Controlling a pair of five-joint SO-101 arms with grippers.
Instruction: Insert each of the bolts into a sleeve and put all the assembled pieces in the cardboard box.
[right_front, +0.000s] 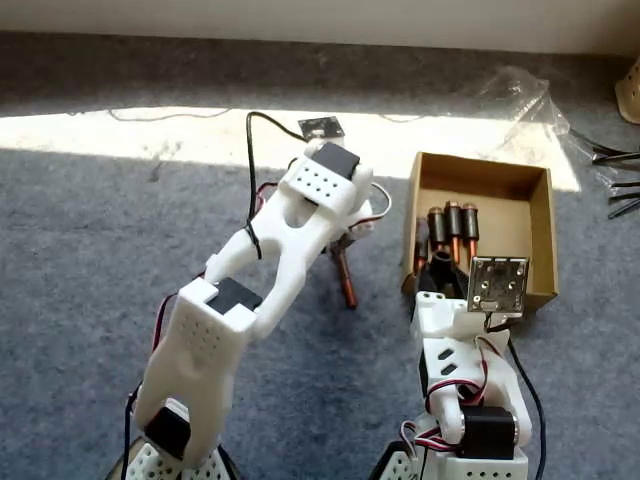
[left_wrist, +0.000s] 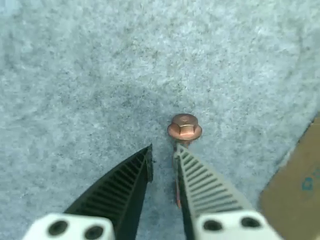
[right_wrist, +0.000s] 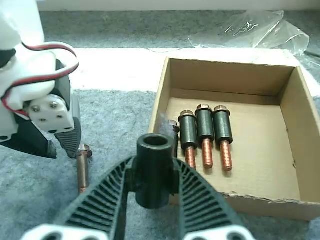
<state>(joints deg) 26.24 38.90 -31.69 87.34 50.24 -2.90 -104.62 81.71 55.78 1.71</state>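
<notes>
A: Plastic bag (right_front: 520, 90) upper right; cardboard box (right_front: 478, 172) centre-right, four assembled pieces (right_wrist: 205, 135) inside.
B: Right gripper (right_wrist: 154, 167) clamps a black sleeve (right_wrist: 155, 145). Left gripper (left_wrist: 163, 149), barely parted, hangs over the loose bolt (left_wrist: 184, 126), mid-frame beside the box.

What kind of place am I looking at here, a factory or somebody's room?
Probably an ordinary room used as a hobby workshop, not a factory: grey carpet as the work surface, a strip of sunlight across it, and a plain cardboard box holding sleeved bolts.
</notes>
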